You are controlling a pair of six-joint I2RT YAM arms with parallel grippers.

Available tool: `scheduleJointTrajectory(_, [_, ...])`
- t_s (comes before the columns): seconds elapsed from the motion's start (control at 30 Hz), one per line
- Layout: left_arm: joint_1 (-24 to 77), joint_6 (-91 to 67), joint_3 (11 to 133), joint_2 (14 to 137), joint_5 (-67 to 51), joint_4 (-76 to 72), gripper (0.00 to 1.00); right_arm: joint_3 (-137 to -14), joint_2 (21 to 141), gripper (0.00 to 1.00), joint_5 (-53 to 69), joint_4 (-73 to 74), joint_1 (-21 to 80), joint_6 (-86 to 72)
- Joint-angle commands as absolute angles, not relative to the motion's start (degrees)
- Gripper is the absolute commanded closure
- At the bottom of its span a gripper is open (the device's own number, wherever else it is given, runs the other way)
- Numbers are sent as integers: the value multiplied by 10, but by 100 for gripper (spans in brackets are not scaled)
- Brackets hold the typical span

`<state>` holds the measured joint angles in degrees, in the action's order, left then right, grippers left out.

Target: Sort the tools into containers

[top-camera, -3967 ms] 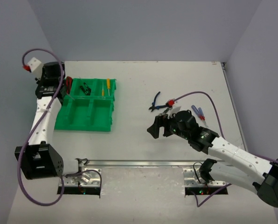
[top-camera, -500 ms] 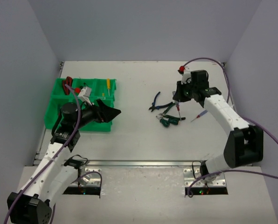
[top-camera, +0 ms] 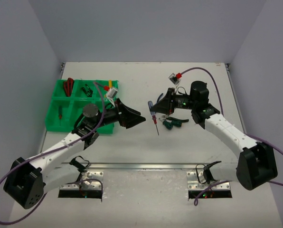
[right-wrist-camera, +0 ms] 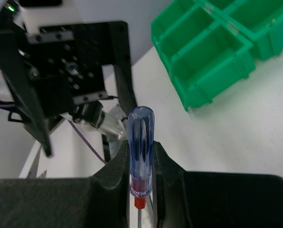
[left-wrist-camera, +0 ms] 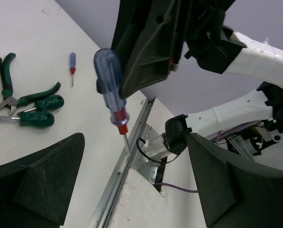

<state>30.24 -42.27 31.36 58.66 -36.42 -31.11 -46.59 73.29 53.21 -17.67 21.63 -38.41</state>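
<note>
Right end effector (top-camera: 156, 108): half a second ago it hangs over the tool pile in the upper right of the top view. Now you see it at the centre of that view, closed on the blue-handled screwdriver (right-wrist-camera: 140, 137).
Blue-handled screwdriver: it is off the desk (top-camera: 132, 76), clamped at the lower handle, with the handle up and the shaft pointing down and slightly tilted.
Left end effector (top-camera: 134, 118): it was over the right edge of the green bin (top-camera: 53, 124). It has now pushed right toward the centre, with its jaws spread wide and nothing in them.
Gap between the two: from above, the left fingers sit just beside the screwdriver and apart from it. In the left wrist view the handle stands ahead of the open jaws, and you cannot tell from there whether it is between them yet.
Green bin: it sits at the left of the top view. Red-handled pliers (top-camera: 69, 85) and a yellow-handled screwdriver (top-camera: 110, 83) are already in its upper compartments.
Left on the desk: green-handled pliers (top-camera: 174, 123) lie right of centre, and a small blue screwdriver (left-wrist-camera: 72, 61) lies beyond them.
What it means for you: this looks like a hand-over set up mid-desk so that the left arm can carry the screwdriver to the bin. Nothing has passed yet, so this tool is not sorted, and others are still waiting.
</note>
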Motion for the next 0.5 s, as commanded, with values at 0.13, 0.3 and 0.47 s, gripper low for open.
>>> scheduleJointTrajectory(0.13, [375, -367, 363, 672, -265, -347, 16, -460, 722, 100, 567, -349, 225, -530])
scheduleJointTrajectory(0.3, [379, -375, 383, 693, -251, -371, 30, -456, 721, 100, 559, -358, 237, -539])
scheduleJointTrajectory(0.47, [385, -399, 373, 692, -273, -430, 43, -453, 720, 100, 546, -361, 241, -540])
